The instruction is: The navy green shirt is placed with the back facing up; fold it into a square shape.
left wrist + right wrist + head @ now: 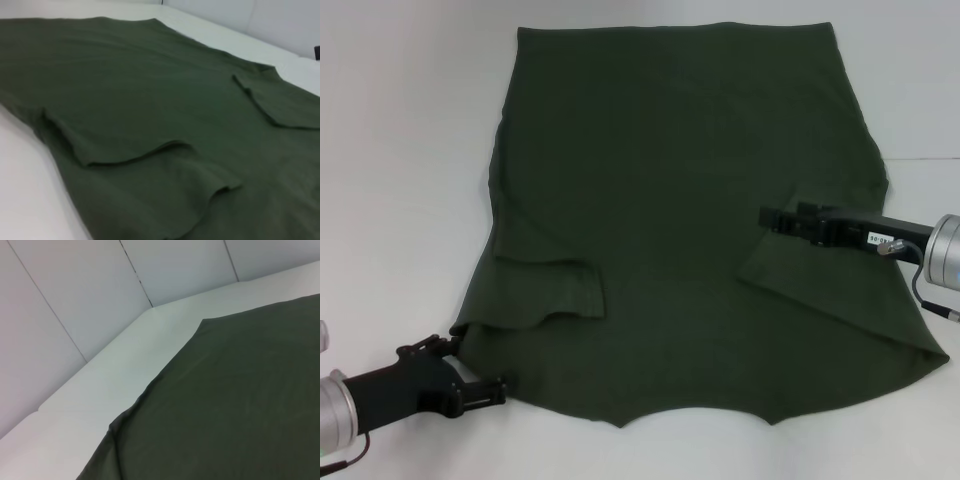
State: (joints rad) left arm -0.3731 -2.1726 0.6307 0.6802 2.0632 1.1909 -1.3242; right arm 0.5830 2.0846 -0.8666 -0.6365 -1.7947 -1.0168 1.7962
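Observation:
The navy green shirt (660, 200) lies flat on the white table (400, 150), plain side up, with its hem at the far side. Both sleeves are folded inward onto the body: the left sleeve (545, 290) and the right sleeve (820, 270). My left gripper (480, 365) sits at the shirt's near left corner, open, its fingers either side of the cloth edge. My right gripper (767, 217) hovers over the folded right sleeve. The left wrist view shows the shirt (150, 100) with both sleeve flaps; the right wrist view shows the shirt's (240, 405) far part and edge.
White table surface surrounds the cloth on the left, far side and near edge. Pale wall panels (75, 300) rise behind the table's far corner. The shirt's near edge (650, 415) lies close to the table front.

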